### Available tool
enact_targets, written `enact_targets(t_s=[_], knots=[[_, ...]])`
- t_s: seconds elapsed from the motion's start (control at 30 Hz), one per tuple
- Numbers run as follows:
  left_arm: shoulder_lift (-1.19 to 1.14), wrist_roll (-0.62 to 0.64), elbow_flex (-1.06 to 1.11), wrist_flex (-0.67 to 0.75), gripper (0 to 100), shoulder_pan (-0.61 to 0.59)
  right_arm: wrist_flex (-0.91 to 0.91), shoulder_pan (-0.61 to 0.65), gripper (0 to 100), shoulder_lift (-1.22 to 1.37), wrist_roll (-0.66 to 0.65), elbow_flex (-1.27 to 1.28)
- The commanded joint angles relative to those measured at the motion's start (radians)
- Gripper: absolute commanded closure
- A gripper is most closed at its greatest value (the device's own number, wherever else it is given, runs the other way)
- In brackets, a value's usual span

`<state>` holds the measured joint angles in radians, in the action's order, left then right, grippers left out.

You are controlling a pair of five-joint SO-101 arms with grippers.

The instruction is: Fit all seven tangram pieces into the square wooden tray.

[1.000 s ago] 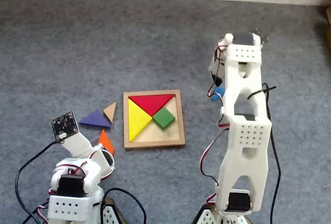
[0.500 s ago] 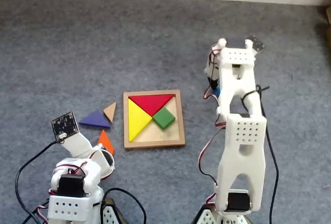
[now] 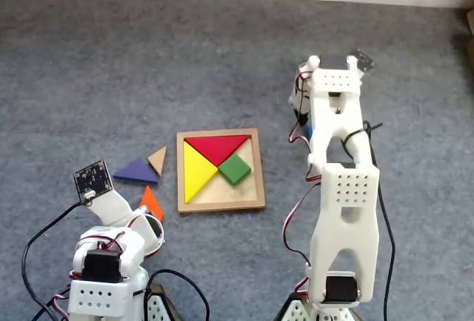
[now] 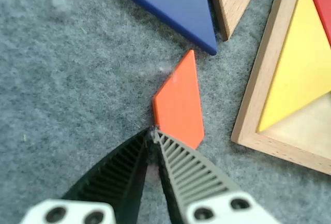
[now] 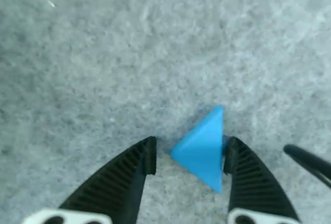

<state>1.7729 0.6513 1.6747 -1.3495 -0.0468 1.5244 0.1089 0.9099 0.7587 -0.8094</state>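
Right gripper (image 5: pixel 189 151) is being held open astride the blue triangle (image 5: pixel 201 149) on the carpet, well apart from the wooden tray (image 3: pixel 220 206), seemingly not yet pinched; the pick step is being worked, with closing and lifting being called for next.

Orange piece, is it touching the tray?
Apart. The left wrist view shows a strip of grey carpet between the orange piece and the tray's wooden rim.
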Motion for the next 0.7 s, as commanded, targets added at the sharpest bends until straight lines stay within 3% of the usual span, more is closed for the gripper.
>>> enact_targets(t_s=[0.0,0.2,0.4,0.67], knots=[[0.053,-0.002,0.022,-0.035,99,0.019,0.002,-0.008,82.0,-0.016,0.014,-0.042],[0.053,-0.002,0.022,-0.035,99,0.019,0.004,-0.035,98.4,-0.016,0.006,-0.044],[0.053,-0.002,0.022,-0.035,99,0.019,0.097,-0.041,98.5,-0.027,-0.003,-0.061],[0.053,-0.002,0.022,-0.035,99,0.019,0.237,-0.039,99.0,-0.054,-0.206,-0.282]])
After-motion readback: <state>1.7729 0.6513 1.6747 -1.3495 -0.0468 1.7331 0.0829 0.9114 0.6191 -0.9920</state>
